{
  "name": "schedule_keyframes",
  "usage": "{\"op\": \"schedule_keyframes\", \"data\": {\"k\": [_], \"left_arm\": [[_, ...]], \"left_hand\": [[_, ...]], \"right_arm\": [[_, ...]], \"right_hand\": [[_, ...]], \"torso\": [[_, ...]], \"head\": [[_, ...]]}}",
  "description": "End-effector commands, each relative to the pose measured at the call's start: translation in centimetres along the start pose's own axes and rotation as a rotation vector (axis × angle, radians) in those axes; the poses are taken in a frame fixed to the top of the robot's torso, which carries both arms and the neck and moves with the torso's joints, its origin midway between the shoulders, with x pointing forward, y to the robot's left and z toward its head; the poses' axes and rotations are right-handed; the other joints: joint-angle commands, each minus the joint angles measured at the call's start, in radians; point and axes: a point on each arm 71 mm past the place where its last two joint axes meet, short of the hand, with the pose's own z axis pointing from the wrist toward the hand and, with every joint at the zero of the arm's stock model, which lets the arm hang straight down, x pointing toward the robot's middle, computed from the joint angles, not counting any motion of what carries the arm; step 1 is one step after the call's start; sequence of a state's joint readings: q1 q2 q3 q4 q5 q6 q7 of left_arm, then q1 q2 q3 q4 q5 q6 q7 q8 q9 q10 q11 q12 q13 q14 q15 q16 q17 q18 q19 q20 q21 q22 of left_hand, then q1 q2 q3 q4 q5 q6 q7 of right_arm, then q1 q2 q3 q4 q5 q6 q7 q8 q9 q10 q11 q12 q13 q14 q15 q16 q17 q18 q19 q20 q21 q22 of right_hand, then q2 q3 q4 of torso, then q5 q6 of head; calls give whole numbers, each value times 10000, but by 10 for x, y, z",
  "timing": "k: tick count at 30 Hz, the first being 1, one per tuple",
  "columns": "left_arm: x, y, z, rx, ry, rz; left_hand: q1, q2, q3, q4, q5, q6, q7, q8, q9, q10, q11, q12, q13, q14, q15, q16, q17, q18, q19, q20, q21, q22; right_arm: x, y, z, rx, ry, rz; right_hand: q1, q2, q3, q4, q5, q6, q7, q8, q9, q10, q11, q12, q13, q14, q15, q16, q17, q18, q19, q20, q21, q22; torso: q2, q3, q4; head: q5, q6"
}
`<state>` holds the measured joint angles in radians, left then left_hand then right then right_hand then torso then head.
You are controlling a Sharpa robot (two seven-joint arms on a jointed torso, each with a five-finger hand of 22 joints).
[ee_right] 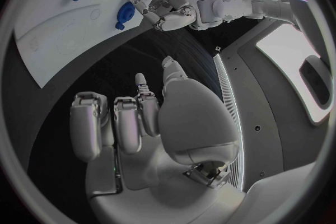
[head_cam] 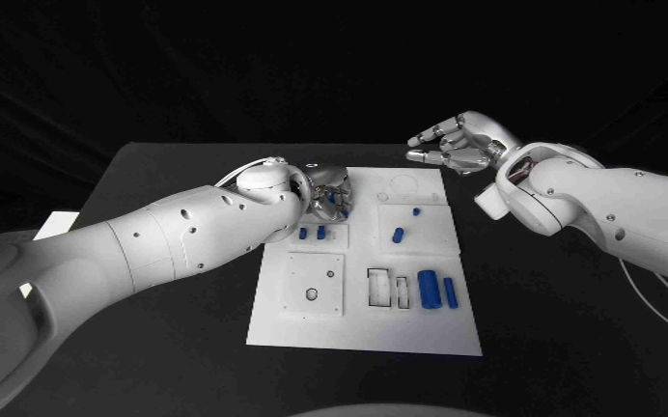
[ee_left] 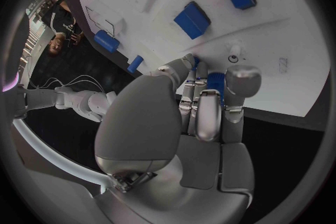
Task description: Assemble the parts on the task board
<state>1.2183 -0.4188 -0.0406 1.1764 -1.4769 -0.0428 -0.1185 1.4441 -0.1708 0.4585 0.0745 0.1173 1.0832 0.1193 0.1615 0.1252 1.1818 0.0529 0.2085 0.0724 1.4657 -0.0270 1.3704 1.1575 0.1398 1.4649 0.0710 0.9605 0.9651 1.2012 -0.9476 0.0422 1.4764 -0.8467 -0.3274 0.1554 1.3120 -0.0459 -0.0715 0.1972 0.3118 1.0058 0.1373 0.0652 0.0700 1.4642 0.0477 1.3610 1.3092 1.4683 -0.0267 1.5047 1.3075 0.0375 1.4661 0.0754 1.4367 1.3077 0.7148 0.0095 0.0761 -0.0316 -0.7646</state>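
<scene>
- Task board, the white plate, lies flat in the middle of the black table; I see it as a long rectangle running from near to far.
- Behind the table the room is dark, with no detail that I can make out.
- On the board's near right I see a broad blue part with a thinner blue part just beside it on its right, and dark outlined slots to their left.
- Farther back lie a blue oblong part and a small blue peg close together.
- Two small blue parts stand side by side just under my left arm.
- My left hand is over the board's far left area; in the left wrist view its fingertips close narrowly on a small blue piece.
- My right hand hangs above the table beyond the board's far right corner, well apart from the parts, fingers curled in and holding nothing.
</scene>
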Motion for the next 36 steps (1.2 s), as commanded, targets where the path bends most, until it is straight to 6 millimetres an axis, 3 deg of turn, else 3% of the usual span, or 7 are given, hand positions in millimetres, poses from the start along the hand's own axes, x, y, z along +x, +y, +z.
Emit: {"op": "schedule_keyframes", "data": {"k": [1, 6, 15, 26, 32, 36], "left_arm": [[6, -1, 0, 7, 365, 65], [4, 2, 0, -60, 1, 15], [-3, 5, -7, 128, -915, -579], [-16, 22, -36, 20, -1453, -1883], [-20, 37, -52, -234, -1614, -2226], [-20, 48, -58, -526, -1438, -2292]], "left_hand": [[-17, 55, 180, -81, -52, 165, -11, -51, 0, 179, -8, -56, -1, 371, -79, 64, -7, -144, 197, -95, 86, 40], [117, 229, 588, -348, -43, 425, 7, -41, 9, 477, -38, -162, 34, 380, -106, 122, 28, -156, 203, -132, 137, 109], [-46, 189, 897, -573, -45, 542, 62, -141, -20, 632, -9, -407, 43, 373, -83, 157, -4, -159, 196, -136, 119, 116], [-167, 134, 931, -614, -58, 574, 78, -179, -31, 673, 4, -495, 48, 371, -70, 169, -15, -160, 193, -127, 107, 114], [-203, 111, 934, -631, -62, 586, 78, -191, -34, 690, 4, -520, 51, 371, -69, 177, -11, -163, 194, -125, 117, 127], [-244, 90, 935, -647, -65, 606, 77, -200, -36, 715, 3, -546, 56, 372, -68, 187, -4, -165, 197, -124, 133, 146]], "right_arm": [[2, 1, 0, -108, 167, 10], [2, 1, 0, -114, 167, 11], [2, 1, 1, -123, 171, 11], [2, 0, 0, -95, 170, 5], [1, -2, -1, -47, 166, 13], [2, -4, -2, -9, 177, 27]], "right_hand": [[-74, 21, -60, 8, 32, -64, 18, 34, 12, 180, 43, -12, 1492, 740, 31, -57, 1346, 169, -26, 38, -29, 130], [-74, 21, -60, 8, 32, -64, 18, 34, 12, 180, 43, -12, 1492, 740, 31, -57, 1346, 169, -26, 38, -29, 130], [-74, 21, -60, 8, 32, -64, 18, 34, 12, 180, 43, -12, 1492, 740, 31, -57, 1346, 169, -26, 38, -29, 130], [-74, 21, -60, 8, 32, -64, 18, 34, 12, 180, 43, -12, 1492, 740, 31, -57, 1346, 169, -26, 38, -29, 130], [-74, 21, -60, 8, 32, -64, 18, 34, 12, 180, 43, -12, 1492, 740, 31, -57, 1346, 169, -26, 38, -29, 130], [-74, 21, -60, 8, 32, -64, 18, 34, 12, 180, 43, -12, 1492, 740, 31, -57, 1346, 169, -26, 38, -29, 130]], "torso": [[1, 0, -1], [0, 1, -4], [-7, -3, -4], [-24, 2, 37], [-34, -17, 82], [-31, -24, 72]], "head": [[8, 0], [16, 8], [30, 46], [-7, 104], [-40, 86], [-44, 79]]}}
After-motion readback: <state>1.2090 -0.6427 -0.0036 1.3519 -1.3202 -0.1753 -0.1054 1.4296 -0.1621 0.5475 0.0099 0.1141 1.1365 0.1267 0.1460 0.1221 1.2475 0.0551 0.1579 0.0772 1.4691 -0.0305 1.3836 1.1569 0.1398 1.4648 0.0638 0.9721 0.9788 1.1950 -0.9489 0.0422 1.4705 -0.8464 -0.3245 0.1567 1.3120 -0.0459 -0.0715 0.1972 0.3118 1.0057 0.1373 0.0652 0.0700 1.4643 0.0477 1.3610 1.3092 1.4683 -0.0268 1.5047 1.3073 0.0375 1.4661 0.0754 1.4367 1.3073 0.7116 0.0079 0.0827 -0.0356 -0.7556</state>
